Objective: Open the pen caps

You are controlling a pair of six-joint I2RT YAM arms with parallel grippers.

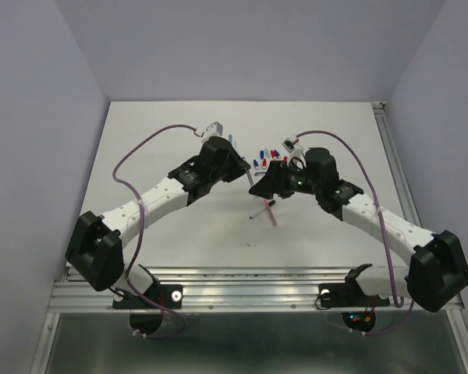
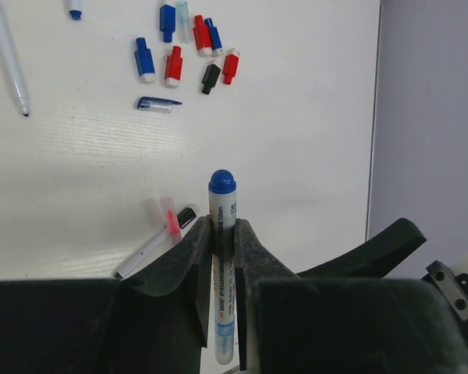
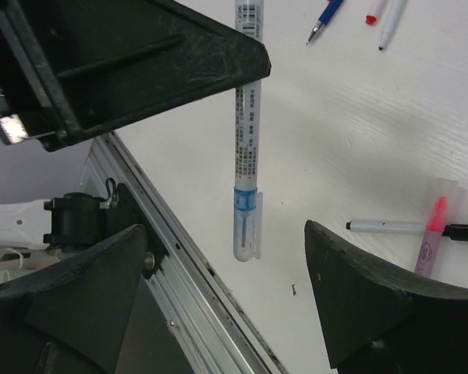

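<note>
Left end effector pinching the pen, I aim its cap between my spread right end effector.

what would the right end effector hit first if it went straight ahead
Probably the clear cap of the blue pen held by the left end effector, which sits between the right end effector's open fingers; depth is unclear.
</note>
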